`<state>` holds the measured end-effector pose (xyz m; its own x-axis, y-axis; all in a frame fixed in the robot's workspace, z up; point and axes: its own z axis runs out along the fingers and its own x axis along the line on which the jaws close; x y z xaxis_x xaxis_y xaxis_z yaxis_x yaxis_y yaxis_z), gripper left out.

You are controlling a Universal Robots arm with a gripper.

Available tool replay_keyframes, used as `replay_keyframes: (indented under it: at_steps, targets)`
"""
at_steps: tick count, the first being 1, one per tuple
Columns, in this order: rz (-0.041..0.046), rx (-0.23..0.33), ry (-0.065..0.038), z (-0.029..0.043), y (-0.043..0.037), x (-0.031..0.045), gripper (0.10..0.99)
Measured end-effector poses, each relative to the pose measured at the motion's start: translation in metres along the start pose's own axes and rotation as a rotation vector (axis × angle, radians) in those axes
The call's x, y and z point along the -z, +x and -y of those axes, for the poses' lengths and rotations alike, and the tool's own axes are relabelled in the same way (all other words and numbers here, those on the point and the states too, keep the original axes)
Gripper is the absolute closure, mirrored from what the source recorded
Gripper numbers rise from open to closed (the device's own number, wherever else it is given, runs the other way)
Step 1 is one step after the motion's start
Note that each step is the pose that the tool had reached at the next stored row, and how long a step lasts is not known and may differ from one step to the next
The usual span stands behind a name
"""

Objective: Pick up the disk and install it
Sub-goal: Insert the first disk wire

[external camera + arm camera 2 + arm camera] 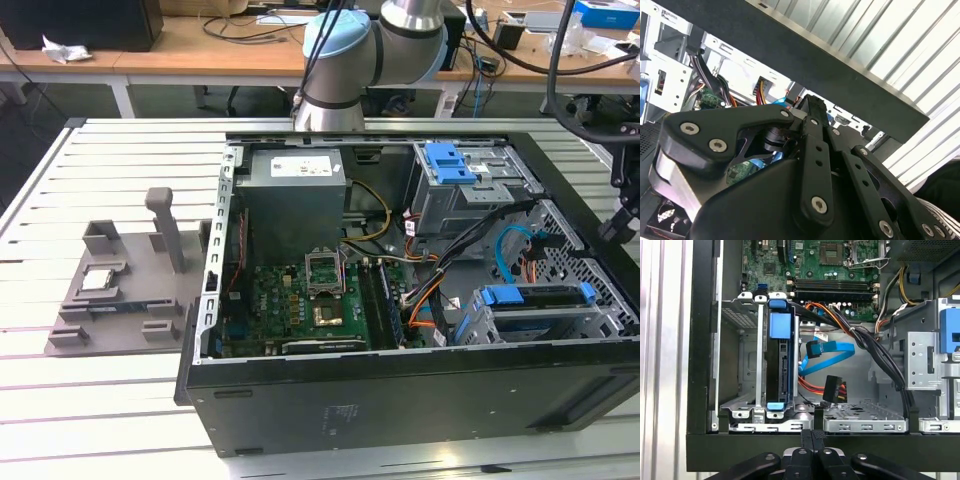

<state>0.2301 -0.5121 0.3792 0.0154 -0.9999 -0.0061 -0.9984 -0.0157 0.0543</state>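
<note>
First wrist view, disk in drive cage

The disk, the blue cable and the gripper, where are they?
disk (pixel 779 360), first wrist view, on its dark edge in the cage.
blue cable (pixel 832 358), first wrist view, on its flat bend.
gripper (pixel 813 436), first wrist view, between its fingertips.

Robotics lab or electronics workshop. An open PC case lies on its side on a slatted aluminium worktop, motherboard, drive cages and loose cables exposed. Beside it, on the exterior view's left, a grey fixture with slots holds small parts. A robot arm is mounted at the worktop's far edge. Behind it, wooden desks carry cables, boxes and other gear.
</note>
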Motion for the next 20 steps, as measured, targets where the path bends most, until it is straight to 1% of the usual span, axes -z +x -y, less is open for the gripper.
replay_keyframes:
  at_steps: [6, 10, 11, 13, 15, 17, 20]
  targets:
    - [-0.0011, 0.0, 0.0, -0.0109, -0.005, -0.0025, 0.98]
    - [-0.0014, 0.0, 0.0, -0.0206, -0.0071, -0.0049, 0.98]
    - [-0.0015, 0.0, 0.0, -0.0243, -0.0079, -0.006, 0.98]
    - [-0.0018, 0.0, 0.0, -0.0293, -0.0097, -0.0076, 0.98]
    - [-0.0024, 0.0, 0.0, -0.0355, -0.015, -0.0105, 0.98]
    - [-0.0034, 0.0, 0.0, -0.0367, -0.018, -0.0112, 0.98]
    - [-0.0036, 0.0, 0.0, -0.0367, -0.0181, -0.0112, 0.98]
